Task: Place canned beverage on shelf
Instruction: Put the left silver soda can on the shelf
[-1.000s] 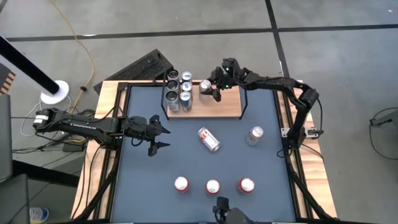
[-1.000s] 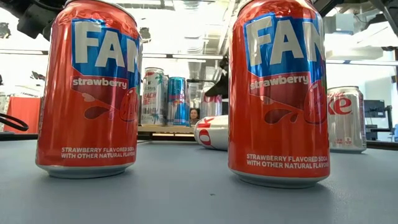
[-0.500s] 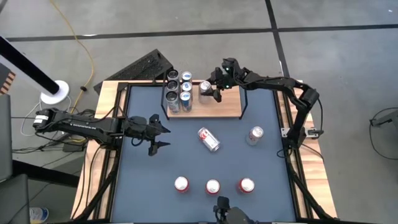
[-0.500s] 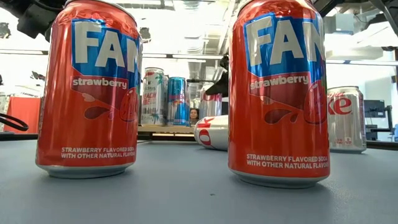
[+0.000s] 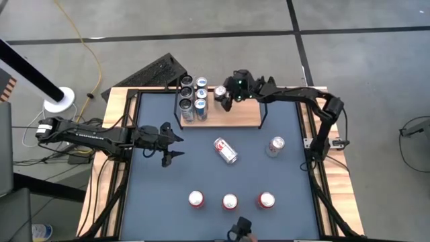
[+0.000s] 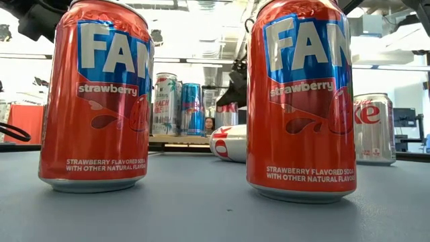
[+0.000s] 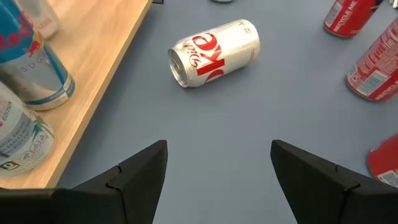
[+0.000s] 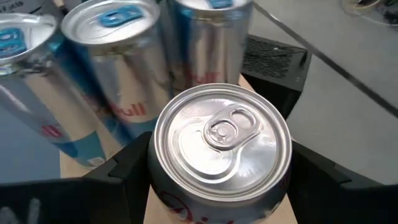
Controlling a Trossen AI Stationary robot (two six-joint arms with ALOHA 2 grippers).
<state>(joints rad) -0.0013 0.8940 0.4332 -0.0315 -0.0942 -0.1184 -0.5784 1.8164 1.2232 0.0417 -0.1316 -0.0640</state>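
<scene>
The right gripper is clamped across a can on the shelf. Rigid but smooth and slippery; grip mid-body. Left gripper waits, fingers apart.

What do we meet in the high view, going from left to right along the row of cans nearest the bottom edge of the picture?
Red upright can on the left → red upright can in the middle → red upright can on the right, all standing apart on the grey-blue table mat.
</scene>
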